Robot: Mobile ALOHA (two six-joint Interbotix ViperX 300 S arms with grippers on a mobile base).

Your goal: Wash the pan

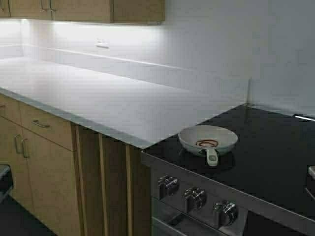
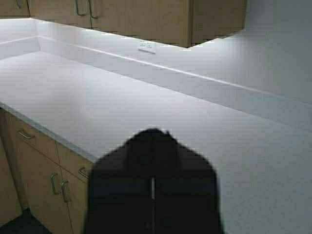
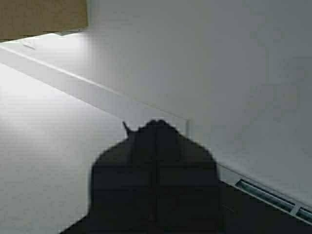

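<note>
The pan (image 1: 208, 138) is small, round and cream-white with reddish-brown ring marks inside. It sits on the front left part of the black stovetop (image 1: 266, 152), its short pale handle (image 1: 212, 157) pointing toward me. My left gripper (image 2: 153, 135) is shut and empty, held higher than the white countertop, far left of the pan. My right gripper (image 3: 156, 126) is shut and empty, out of sight in the high view. The pan shows in neither wrist view. In the high view only dark bits of the arms show at the left and right edges.
A long white countertop (image 1: 98, 93) runs left of the stove, with wooden drawers and doors (image 1: 44, 147) below and wall cabinets (image 1: 83, 10) above. Three metal knobs (image 1: 196, 197) line the stove front. A white wall outlet (image 1: 102, 44) sits at the back.
</note>
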